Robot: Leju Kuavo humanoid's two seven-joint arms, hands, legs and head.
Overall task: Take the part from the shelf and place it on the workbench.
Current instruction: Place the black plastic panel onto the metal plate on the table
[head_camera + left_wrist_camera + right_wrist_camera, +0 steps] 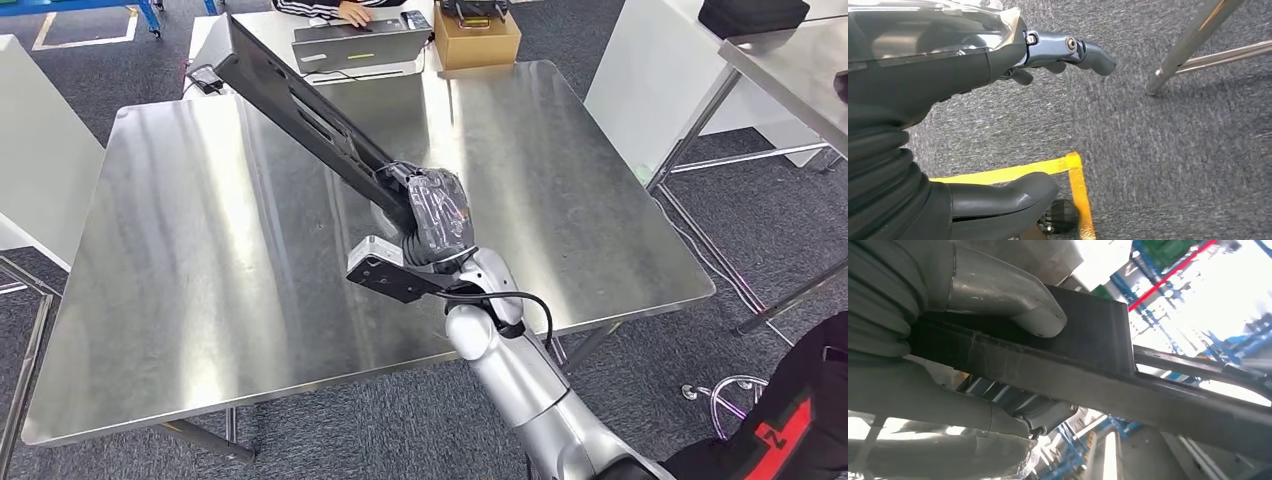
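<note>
Centrally, the right hand (437,215) grips a long black part (300,105) above the steel workbench (200,280); the left hand (998,65) hangs open over carpet.

Black part (300,105) — silver workbench (200,250), seemingly.

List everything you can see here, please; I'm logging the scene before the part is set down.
Part: one, black, long; gripped at one end and angled up over the workbench.
Workbench: one, bare steel, in front of the robot.
Laptop: one, grey, on the table beyond the workbench.
Cardboard box: one, brown, beside the laptop.
Second steel table: one, at far right.
Black case: one, top right.
Floor tape: yellow, on grey carpet.
Person's hand: one, by the laptop.
Right robot hand: one, grey, grips the part.
Left robot hand: one, grey, hangs over the carpet, holding nothing.
</note>
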